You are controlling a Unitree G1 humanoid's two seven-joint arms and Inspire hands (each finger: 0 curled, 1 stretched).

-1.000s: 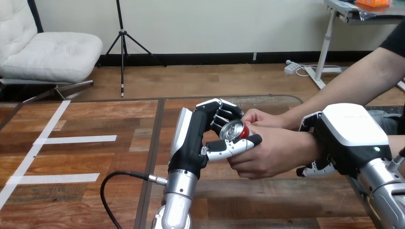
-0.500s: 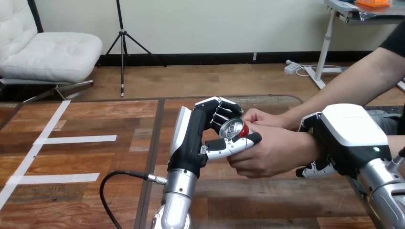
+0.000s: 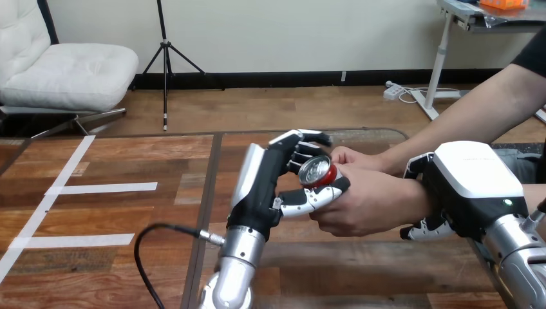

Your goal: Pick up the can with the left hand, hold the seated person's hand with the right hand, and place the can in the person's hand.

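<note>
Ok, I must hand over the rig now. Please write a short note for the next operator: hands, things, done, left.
Left hand: curled round the can, above the table.
Right hand: fingers and thumb round the person's wrist.
Person's hand: against the can; its grip cannot be told.
Done: can picked up, wrist held.
Left: release the can into the person's hand.
</note>
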